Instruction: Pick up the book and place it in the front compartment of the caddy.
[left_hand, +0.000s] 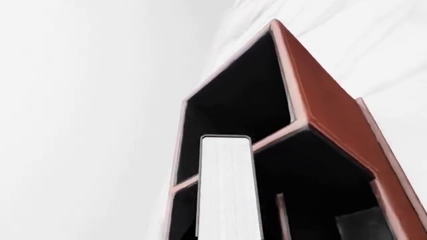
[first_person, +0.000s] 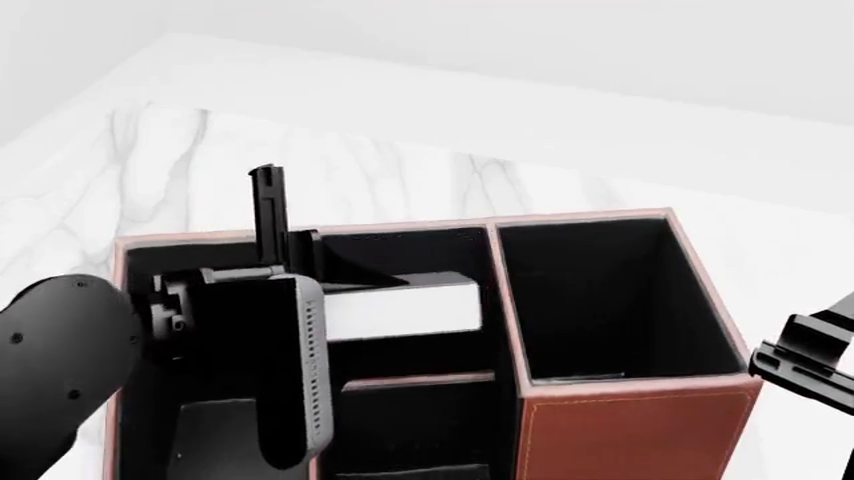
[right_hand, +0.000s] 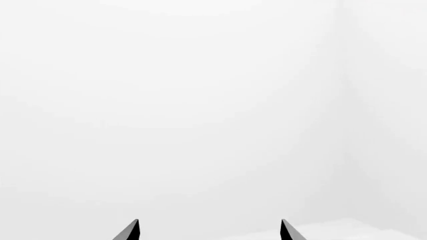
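The caddy (first_person: 627, 430) is a reddish-brown box with black lining and pink rims; it also fills the left wrist view (left_hand: 333, 115). My left gripper (first_person: 314, 290) reaches over it, shut on the book (first_person: 407, 310). The book's white page edges face up in the left wrist view (left_hand: 227, 190), and my fingertips are hidden there. The book hangs in the farther of the two small cells, just beyond the low divider (first_person: 414, 380). I cannot tell whether it touches the floor. My right gripper (right_hand: 208, 232) is open and empty, off the caddy's right side (first_person: 801, 365).
The tall-walled square cell (first_person: 614, 300) is to the right of the book. The nearer small cell (first_person: 414, 430) lies in front of the divider. My left arm hides most of the long narrow cell (first_person: 167, 420). The caddy stands on a white marble table (first_person: 400, 170).
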